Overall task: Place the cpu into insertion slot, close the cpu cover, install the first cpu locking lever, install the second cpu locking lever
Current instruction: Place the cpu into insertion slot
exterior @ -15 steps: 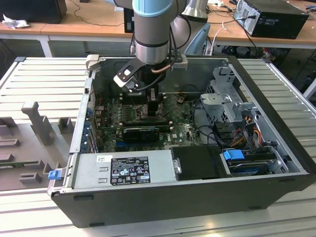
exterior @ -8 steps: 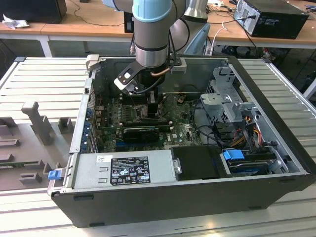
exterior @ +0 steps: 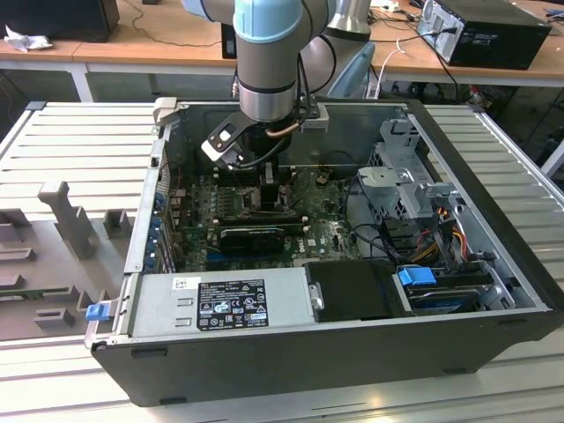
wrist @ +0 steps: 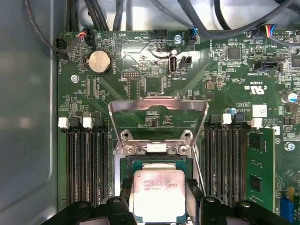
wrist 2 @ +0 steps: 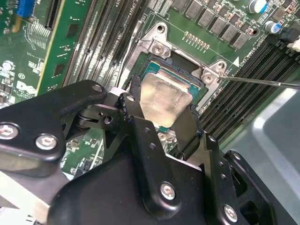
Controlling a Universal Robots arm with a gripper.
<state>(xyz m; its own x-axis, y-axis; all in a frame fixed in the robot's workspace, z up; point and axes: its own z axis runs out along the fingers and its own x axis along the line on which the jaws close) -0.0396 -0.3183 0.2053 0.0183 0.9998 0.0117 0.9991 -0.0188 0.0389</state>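
Tool (wrist 2: pixel 161 112) clenched on the cpu (wrist: pixel 158 193), one black finger (wrist 2: pixel 190 126) on each of two opposite edges. Silver top faces up, with faint print on it.

Cpu sits directly over the slot (wrist: pixel 126 168). The slot's dark interior shows past the chip's far edge in both wrist views. Cannot tell whether the chip touches the slot floor or hangs just above it.

Cover (wrist: pixel 136 104) is swung up and open on the slot's far side, hinged at two screwed brackets. Green board shows through its window. Not closed over the chip.

One thin lever (wrist 2: pixel 262 82) is unlatched. It runs out from a corner of the slot frame, across the memory slots (wrist: pixel 84 164) that flank the socket on one side.

Beyond the cover, a coin cell (wrist: pixel 100 62) sits on the board (wrist: pixel 154 56), with black cables (wrist: pixel 197 14) looped above.

In the exterior view my arm (exterior: pixel 269 53) reaches straight down into the open case (exterior: pixel 352 352), toward its back half. A long black card (exterior: pixel 256 236) lies just in front of the tool. The silver power supply (exterior: pixel 220 300) fills the near edge. The drive cage (exterior: pixel 405 167) stands at the exterior view's right.

The case rests on a ribbed grey bench (exterior: pixel 79 141). Grey fixture blocks (exterior: pixel 62 207) are at the exterior view's left.
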